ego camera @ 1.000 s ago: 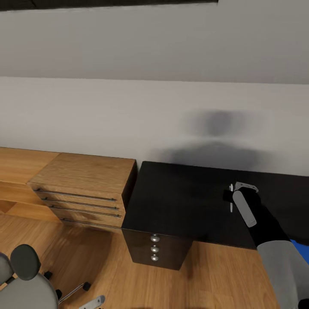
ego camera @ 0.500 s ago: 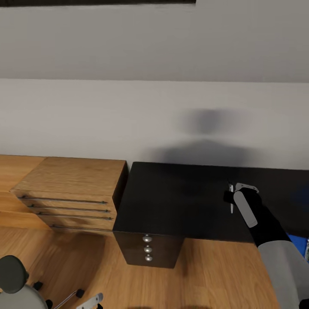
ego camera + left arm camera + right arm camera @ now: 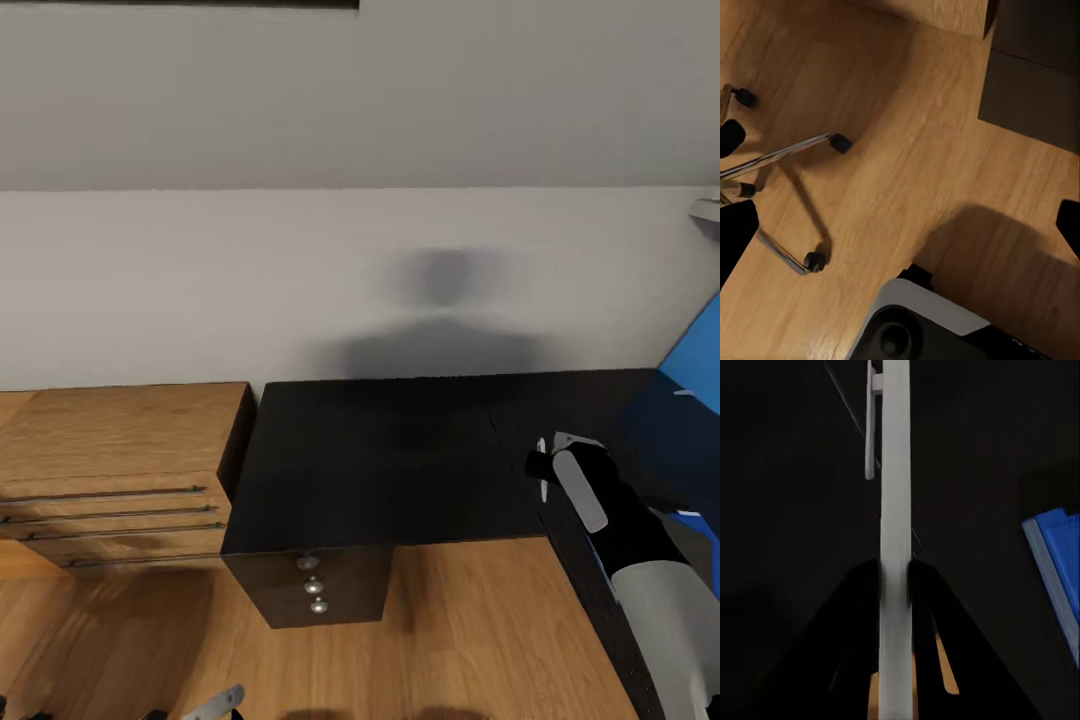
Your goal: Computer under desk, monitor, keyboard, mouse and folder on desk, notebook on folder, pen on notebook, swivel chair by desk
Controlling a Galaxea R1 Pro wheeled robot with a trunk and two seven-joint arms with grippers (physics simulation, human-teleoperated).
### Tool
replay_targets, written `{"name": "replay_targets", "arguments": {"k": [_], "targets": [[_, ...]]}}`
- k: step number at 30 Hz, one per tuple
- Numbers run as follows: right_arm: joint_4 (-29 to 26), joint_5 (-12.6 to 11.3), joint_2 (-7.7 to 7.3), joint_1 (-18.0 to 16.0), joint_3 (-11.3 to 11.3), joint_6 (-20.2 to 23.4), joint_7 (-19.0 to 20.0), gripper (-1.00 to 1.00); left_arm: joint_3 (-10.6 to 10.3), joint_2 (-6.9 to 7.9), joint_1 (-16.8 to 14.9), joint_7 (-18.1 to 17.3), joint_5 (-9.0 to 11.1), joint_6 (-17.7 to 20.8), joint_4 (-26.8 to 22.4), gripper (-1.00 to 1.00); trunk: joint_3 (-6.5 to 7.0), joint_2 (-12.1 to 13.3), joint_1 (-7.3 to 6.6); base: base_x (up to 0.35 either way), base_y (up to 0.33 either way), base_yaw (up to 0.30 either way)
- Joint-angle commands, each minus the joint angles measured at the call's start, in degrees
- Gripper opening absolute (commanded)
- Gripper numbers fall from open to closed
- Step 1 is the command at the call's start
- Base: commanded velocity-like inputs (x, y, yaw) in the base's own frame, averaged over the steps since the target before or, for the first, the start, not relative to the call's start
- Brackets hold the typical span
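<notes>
My right gripper point(image 3: 545, 462) is shut on the thin white pen point(image 3: 541, 472) and hovers just above the glossy black desk point(image 3: 400, 460), near its inner corner. In the right wrist view the pen point(image 3: 895, 510) runs straight out from between the dark fingers point(image 3: 847, 615), with black desk top behind it. A bright blue flat edge point(image 3: 1057, 577), probably the folder, lies to one side. The desk's blue back panel point(image 3: 700, 360) rises at the far right. My left gripper point(image 3: 900, 225) hangs open over the wooden floor, next to the swivel chair's chrome star base point(image 3: 780, 157).
A light wooden drawer chest point(image 3: 120, 450) stands against the wall left of the desk. A black drawer unit with three round knobs point(image 3: 315, 590) sits under the desk's left end. Wooden floor point(image 3: 460, 630) lies in front. A pale grey corner point(image 3: 708, 208) shows at the upper right edge.
The camera has turned right, so the chest and desk slid left and the chair left the head view. The blue panel came in at the right. The right gripper still holds the pen.
</notes>
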Motion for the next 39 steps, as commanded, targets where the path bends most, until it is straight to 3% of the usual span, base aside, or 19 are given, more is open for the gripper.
{"name": "replay_targets", "arguments": {"k": [1, 6, 9, 15, 22, 39], "targets": [[0.05, -0.66, -0.58, -0.05, 0.16, 0.06, 0.05, -1.0, -0.35, 0.13, -0.08, 0.3, 0.58, -0.55, -0.08, 1.0, -0.1, -0.1, 0.03, 0.0, 0.0, -0.298], [1.92, -0.48, -1.92, -0.05, 0.11, -0.61, 2.5, -1.0, -0.46, 0.74, -0.08, 0.36, 0.55, -0.52, -0.13, 1.0, -0.1, -0.1, 0.03, 0.0, 0.0, -0.298], [5.58, 0.25, -2.42, -0.1, 0.1, -5.5, 4.43, -1.0, -0.49, 0.96, -0.08, 0.37, 0.55, -0.51, -0.15, 1.0, -0.17, -0.1, 0.03, 0.0, 0.0, -0.286], [8.85, 5.11, -2.75, -0.16, 0.07, -11.0, 5.38, -1.0, -0.51, 1.04, -0.08, 0.37, 0.61, -0.51, -0.12, 1.0, -0.36, -0.1, 0.03, 0.0, 0.0, -0.279], [11.98, 6.39, -3.77, -0.22, 0.05, -15.01, 5.55, -1.0, -0.51, 1.05, -0.08, 0.38, 0.67, -0.51, 0.08, 1.0, -0.6, -0.1, 0.03, 0.0, 0.0, -0.278], [12.43, 6.57, -3.94, -0.23, 0.65, -15.64, 5.59, -1.0, -0.5, 1.05, -0.08, 0.22, 0.63, -0.68, 1.46, 1.0, -1.04, -0.1, 0.03, 0.077, 0.0, -0.217]]}}
